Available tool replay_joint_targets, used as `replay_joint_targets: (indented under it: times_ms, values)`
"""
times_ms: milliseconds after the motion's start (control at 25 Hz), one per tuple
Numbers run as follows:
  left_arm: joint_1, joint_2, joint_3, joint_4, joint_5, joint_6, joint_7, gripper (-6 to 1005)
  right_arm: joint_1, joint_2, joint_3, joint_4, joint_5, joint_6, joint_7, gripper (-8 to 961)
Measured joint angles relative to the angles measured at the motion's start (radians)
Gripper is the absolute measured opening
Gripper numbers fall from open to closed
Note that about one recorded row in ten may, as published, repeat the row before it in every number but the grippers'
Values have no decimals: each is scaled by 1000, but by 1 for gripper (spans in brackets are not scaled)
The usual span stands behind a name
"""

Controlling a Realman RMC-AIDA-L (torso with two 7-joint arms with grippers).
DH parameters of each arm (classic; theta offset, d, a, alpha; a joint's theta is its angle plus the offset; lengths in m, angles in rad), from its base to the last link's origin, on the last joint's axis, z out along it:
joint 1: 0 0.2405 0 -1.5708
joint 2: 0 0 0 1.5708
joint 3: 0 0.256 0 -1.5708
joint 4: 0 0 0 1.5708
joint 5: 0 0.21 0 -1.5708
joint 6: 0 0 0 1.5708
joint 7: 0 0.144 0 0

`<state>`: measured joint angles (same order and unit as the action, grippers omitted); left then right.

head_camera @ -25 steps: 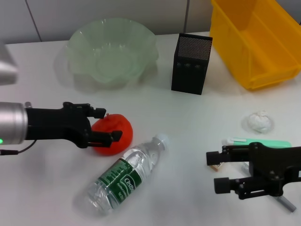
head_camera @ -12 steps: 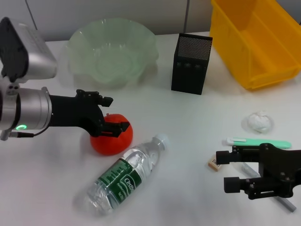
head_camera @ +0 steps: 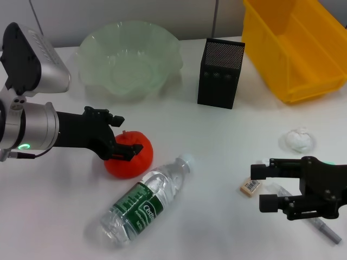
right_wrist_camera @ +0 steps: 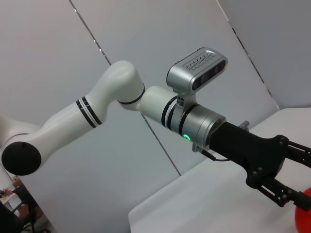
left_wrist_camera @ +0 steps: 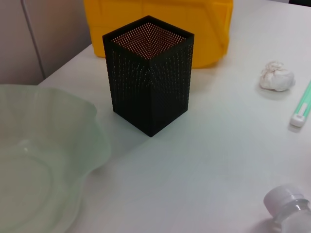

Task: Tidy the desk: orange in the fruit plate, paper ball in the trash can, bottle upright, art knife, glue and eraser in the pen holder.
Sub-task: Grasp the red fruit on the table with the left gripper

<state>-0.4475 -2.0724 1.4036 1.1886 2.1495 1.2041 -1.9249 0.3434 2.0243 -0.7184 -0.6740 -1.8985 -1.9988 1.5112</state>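
L gripper [head_camera: 126, 142] sits at the orange [head_camera: 129, 155] w/ fingers spread around its top, one finger tip [head_camera: 135, 149] lying across the fruit, but can't tell if it's actually gripped; fruit plate [head_camera: 129, 58] is well beyond the claw, water bottle [head_camera: 142, 203] lies on its side just beside the orange on the near side. R gripper [head_camera: 262, 187] hovers well above the table [head_camera: 217, 227] w/ jaws apart and empty, eraser [head_camera: 250, 186] just beside its tips, grey art knife [head_camera: 325, 232] partly under it. Paper ball [head_camera: 297, 138] lies beyond the R claw, w/ pen holder [head_camera: 219, 73] and yellow trash can [head_camera: 295, 43] further back.
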Motion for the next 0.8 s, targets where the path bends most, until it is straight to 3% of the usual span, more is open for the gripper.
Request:
replay_joint_targets:
  times_ms: [280,560,800]
  values:
    - [-17,0,2,-39,4,-9,0,801,-28,-17,87,1,1,-16,-28,765]
    - [-32,-1,27,-53,10,-15,-6,800,-118,-45,309,-20,-2,-173,-43,757]
    - [-35,-2,26,-58,32,-29,-8,799,-175,-41,334,-49,1,-183,-67,749]
